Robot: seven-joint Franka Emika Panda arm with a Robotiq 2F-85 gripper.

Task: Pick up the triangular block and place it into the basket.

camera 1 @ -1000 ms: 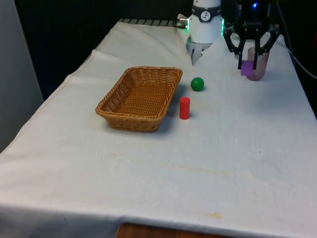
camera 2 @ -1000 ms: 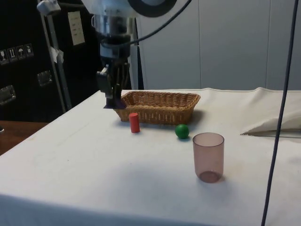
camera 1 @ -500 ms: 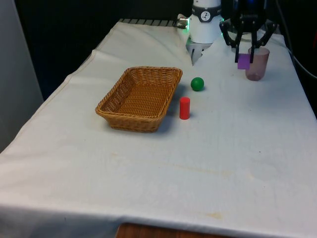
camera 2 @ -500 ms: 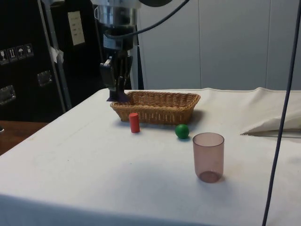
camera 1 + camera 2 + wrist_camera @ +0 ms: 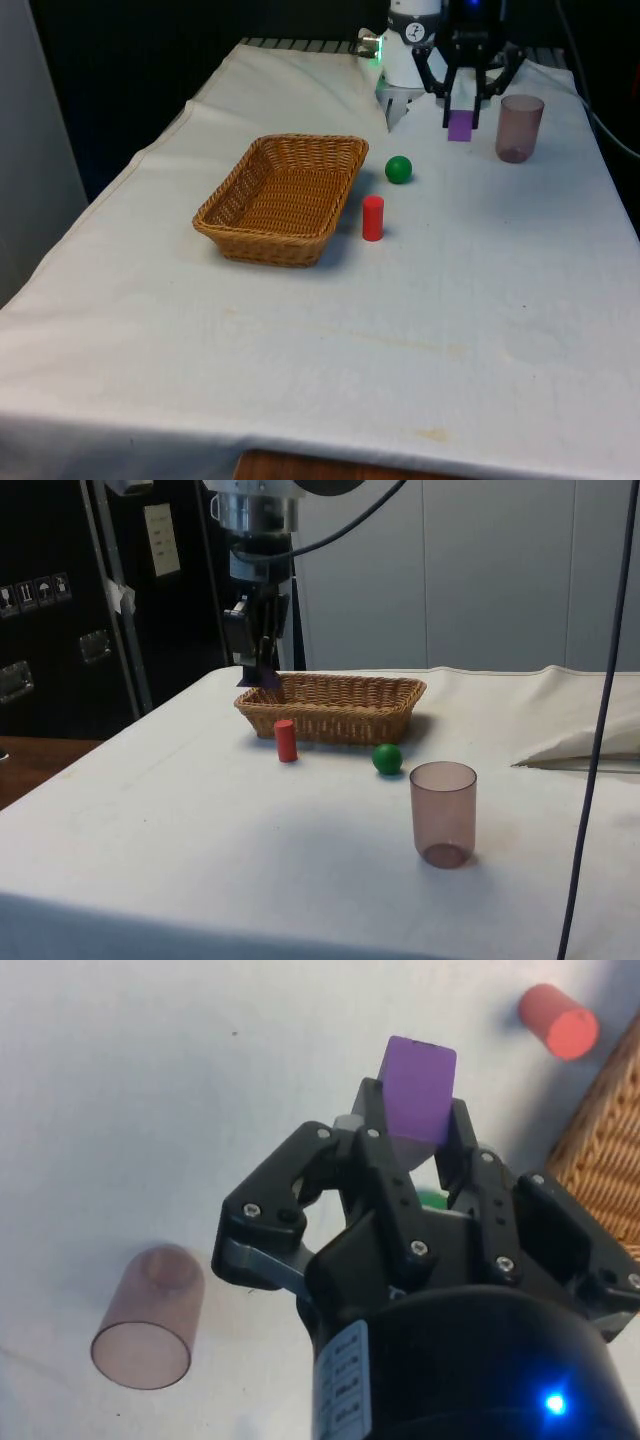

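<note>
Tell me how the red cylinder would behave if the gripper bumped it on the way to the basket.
The red cylinder stands upright on one flat end, taller than wide, so a bump near its top would probably tip it. Once on its side it would likely roll across the white cloth. It looks rigid and small, so probably light and easily shoved toward the basket beside it.

Table: white cloth [image 5: 480,300], creased, faintly stained near one edge.
Behind table, front view: black curtain [image 5: 130,70].
Behind table, side view: dark cabinets [image 5: 60,600], pale wall panels [image 5: 480,570].
Light: even, indoor.
</note>
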